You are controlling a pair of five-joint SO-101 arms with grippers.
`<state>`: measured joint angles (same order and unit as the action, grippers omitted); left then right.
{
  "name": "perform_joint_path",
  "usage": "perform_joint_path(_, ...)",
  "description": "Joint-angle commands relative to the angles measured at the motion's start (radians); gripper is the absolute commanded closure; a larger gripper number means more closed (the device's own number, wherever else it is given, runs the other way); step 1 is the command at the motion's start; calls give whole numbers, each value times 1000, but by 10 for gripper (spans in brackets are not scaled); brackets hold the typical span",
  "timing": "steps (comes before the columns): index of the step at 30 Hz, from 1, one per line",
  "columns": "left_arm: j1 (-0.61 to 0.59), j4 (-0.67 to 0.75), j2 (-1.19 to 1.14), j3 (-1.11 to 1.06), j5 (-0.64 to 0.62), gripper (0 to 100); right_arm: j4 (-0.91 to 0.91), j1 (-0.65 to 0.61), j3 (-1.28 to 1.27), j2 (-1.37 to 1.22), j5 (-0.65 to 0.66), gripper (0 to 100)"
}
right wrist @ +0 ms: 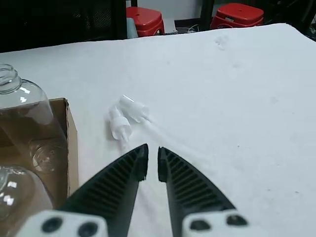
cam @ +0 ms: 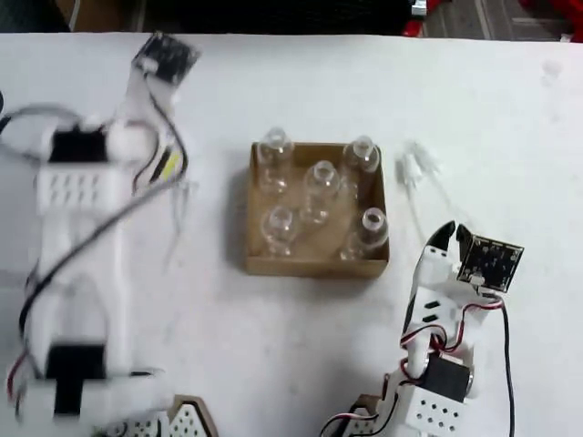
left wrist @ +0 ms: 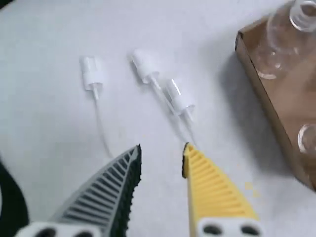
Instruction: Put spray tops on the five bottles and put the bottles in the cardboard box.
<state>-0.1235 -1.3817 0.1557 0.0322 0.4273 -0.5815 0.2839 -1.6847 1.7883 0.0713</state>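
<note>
The cardboard box [cam: 314,264] sits in the middle of the worktop [cam: 273,364]. Five clear bottles [cam: 321,180] stand up inside it, one in each corner of the box and one in the middle. Their necks are open, with no tops on them. Two spray tops [right wrist: 131,107] lie flat on the worktop just off the right side of the box, nearer the far edge of the worktop. They lie so close together that they look like they touch, and each has a thin tube sticking out. Three other tops [left wrist: 144,64] lie flat off the left side of the box. Two of these are close together, and the third is a bit apart, farther from the box. The left claw [left wrist: 162,155] hangs over the worktop near these three. It is open, with a wide gap between its grey finger and its yellow finger, and it holds nothing. The right claw [right wrist: 152,160] is over the worktop near the right front corner of the box and points at the pair of tops. Its two black fingers are only a crack apart, and nothing is between them. Past the far edge of the worktop stand two red stools [right wrist: 143,19].
</note>
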Motion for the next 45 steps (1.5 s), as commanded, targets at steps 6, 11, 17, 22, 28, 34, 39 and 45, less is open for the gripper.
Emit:
perform_joint_path(6, 10, -11, -674, 614, -356, 817, 25, -1, -6, 2, 0, 981)
perform_joint_path(11, -33, -21, -934, 878, -456, 792, 21, -15, -6, 2, 0, 979)
perform_joint_path(17, -67, -21, -1202, 1168, -542, 793, 21, -16, -6, 2, 0, 978)
perform_joint_path(22, -73, -21, -1362, 1361, -568, 793, 21, -16, -6, 2, 0, 978)
perform_joint_path(28, -74, -21, -1465, 1468, -569, 838, 21, -16, -6, 2, 0, 978)
perform_joint_path(34, -71, -23, -1498, 1478, -500, 944, 21, -16, -6, 2, 0, 978)
perform_joint_path(39, -71, -140, -1466, 1553, -516, 947, 22, -16, -6, 2, 0, 978)
perform_joint_path(45, -41, -339, -1264, 1626, -512, 945, 25, -16, -6, 2, 0, 978)
